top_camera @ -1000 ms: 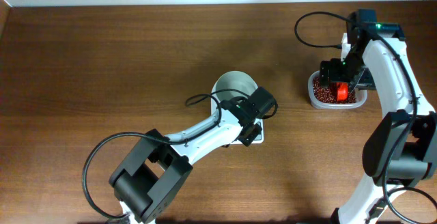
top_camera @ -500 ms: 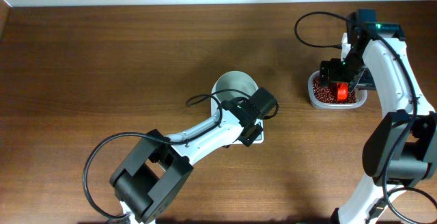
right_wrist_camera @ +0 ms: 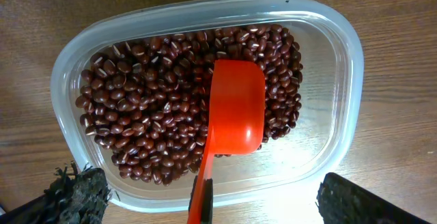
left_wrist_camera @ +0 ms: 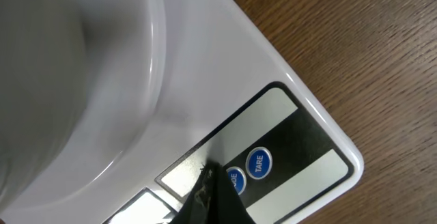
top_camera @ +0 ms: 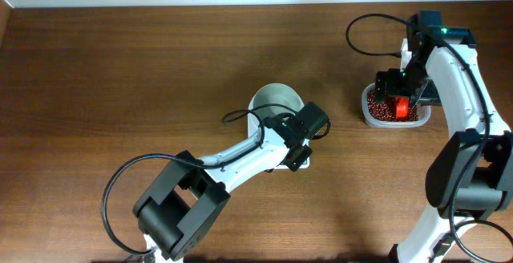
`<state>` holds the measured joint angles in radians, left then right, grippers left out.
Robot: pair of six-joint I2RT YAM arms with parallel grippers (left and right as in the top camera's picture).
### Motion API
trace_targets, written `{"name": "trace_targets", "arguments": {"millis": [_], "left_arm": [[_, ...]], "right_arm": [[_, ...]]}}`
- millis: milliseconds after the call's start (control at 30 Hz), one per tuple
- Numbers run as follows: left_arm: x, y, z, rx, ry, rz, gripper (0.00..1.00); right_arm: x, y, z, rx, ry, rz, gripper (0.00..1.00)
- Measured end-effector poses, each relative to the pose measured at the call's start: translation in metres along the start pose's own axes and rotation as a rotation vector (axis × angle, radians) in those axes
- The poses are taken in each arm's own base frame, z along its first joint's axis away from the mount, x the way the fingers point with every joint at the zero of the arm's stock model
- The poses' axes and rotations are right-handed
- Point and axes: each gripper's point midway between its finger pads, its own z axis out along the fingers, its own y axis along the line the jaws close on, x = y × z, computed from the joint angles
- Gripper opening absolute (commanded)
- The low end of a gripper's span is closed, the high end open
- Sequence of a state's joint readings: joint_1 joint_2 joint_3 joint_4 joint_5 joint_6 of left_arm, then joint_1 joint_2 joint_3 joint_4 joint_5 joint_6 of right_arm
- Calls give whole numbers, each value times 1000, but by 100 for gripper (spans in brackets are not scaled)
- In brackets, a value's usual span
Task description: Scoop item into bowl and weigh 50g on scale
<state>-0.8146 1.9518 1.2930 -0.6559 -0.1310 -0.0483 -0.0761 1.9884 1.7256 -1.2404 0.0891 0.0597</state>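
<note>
Left gripper [left_wrist_camera: 210,200] tip at scale [left_wrist_camera: 300,132] buttons [left_wrist_camera: 258,162] (wrist view only, opening unclear), right gripper [right_wrist_camera: 222,198] spread wide over scoop [right_wrist_camera: 235,108] in beans [right_wrist_camera: 143,108]

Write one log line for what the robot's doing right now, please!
left gripper: tip at scale button beside TARE | bowl: on scale, no beans seen | right gripper: open over red scoop lying in beans

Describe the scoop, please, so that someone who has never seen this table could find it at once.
Start at the brown wooden table and go to its right end, where a clear plastic container holds dark red-brown beans. The scoop lies on those beans; it is the only bright orange-red thing among them.
</note>
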Motion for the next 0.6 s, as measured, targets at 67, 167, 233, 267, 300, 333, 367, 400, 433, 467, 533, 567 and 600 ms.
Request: {"name": "trace_targets", "arguments": {"millis": [67,167,233,267,300,333,367,400,433,467,533,567,600], "left_arm": [[4,-1,-1,6,31,4,0],[17,-3,-2,12,85,14,0],[17,-4,-2,15,86,14,0],[17,-4,-2,15,86,14,0],[17,-4,-2,15,86,14,0],[17,-3,-1,15,87,13,0],[16,-3,-1,15,89,13,0],[16,-3,-1,15,89,13,0],[16,-3,-1,15,89,13,0],[16,-3,0,15,88,13,0],[16,-2,0,19,88,9,0],[15,-2,0,21,86,6,0],[15,-2,0,22,84,5,0]], "right_arm": [[0,0,0,0,0,0,99],[0,0,0,0,0,0,99],[0,0,0,0,0,1,99],[0,0,0,0,0,0,99],[0,0,0,0,0,0,99],[0,0,0,0,0,0,99],[0,0,0,0,0,0,99],[0,0,0,0,0,0,99],[0,0,0,0,0,0,99],[0,0,0,0,0,0,99],[0,0,0,0,0,1,99],[0,0,0,0,0,0,99],[0,0,0,0,0,1,99]]}}
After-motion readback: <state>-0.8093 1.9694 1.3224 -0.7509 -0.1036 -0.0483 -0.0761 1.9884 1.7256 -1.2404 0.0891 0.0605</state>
